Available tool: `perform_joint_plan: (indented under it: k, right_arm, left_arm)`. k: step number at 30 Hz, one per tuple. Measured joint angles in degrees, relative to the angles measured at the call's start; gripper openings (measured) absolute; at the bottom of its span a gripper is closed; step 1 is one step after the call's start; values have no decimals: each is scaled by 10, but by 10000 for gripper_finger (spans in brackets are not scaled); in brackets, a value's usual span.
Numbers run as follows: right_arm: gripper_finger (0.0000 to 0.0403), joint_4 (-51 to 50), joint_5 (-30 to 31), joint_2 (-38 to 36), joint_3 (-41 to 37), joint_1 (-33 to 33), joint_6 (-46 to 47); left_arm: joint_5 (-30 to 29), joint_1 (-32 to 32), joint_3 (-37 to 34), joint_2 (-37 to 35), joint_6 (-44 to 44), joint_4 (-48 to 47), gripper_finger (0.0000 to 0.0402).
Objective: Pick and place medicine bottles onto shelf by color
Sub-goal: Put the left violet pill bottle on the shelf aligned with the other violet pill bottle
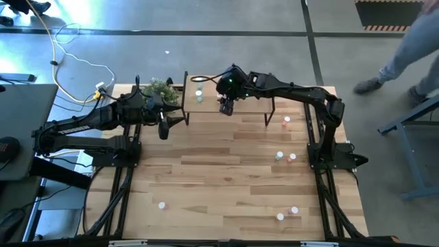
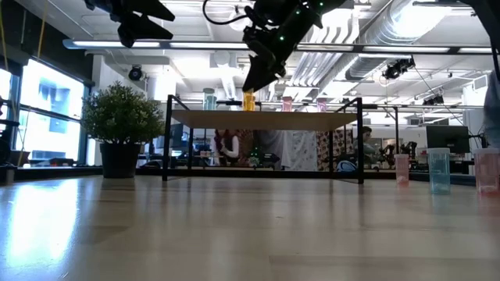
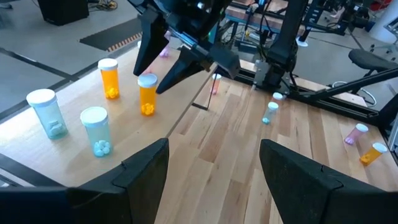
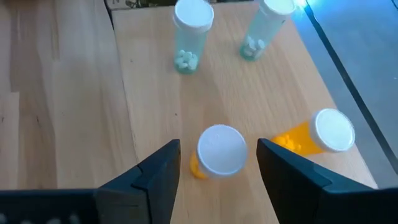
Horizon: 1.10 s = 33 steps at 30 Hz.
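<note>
The shelf (image 4: 149, 81) stands at the table's far side. On it stand two pale green medicine bottles (image 4: 189, 34) (image 4: 264, 25) and two orange ones, all upright on their bases. My right gripper (image 4: 219, 152) hangs open over the nearer orange bottle (image 4: 221, 149). Its fingers stand on either side of the white cap, with a gap on each side. The other orange bottle (image 4: 323, 134) stands beside it. My left gripper (image 3: 214, 155) waits open and holds nothing, left of the shelf, above the table.
Loose bottles lie scattered on the table (image 1: 206, 178): one right of the shelf (image 1: 287, 122), two at mid right (image 1: 279, 156), and several near the front edge (image 1: 162, 204) (image 1: 280, 217). A potted plant (image 1: 161, 88) stands at the shelf's left end. A person (image 1: 411, 48) is beyond the table's far right.
</note>
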Motion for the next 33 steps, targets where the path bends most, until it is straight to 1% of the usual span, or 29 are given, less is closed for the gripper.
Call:
perform_joint_plan:
  k: [4,11,15,19,23,28,33]
  right_arm:
    - [204,4,0,-7,0,0,1]
    - [204,12,-11,-35,0,0,31]
    - [204,0,-15,-67,0,4,84]
    - [204,-14,-15,-102,0,14,139]
    - [204,-18,-16,-141,0,33,172]
    - [204,-18,-15,-190,0,65,219]
    - [204,-18,40,-228,1,93,273]
  left_arm:
    - [0,0,0,0,0,0,243]
    - [5,0,0,-1,-10,0,243]
    - [33,-3,0,-8,-40,-5,243]
    - [48,-23,0,-15,-72,-51,243]
    - [56,-76,0,-23,-82,-107,243]
    - [69,-178,0,-33,-102,-162,243]
    - [57,-307,-1,-35,-137,-197,243]
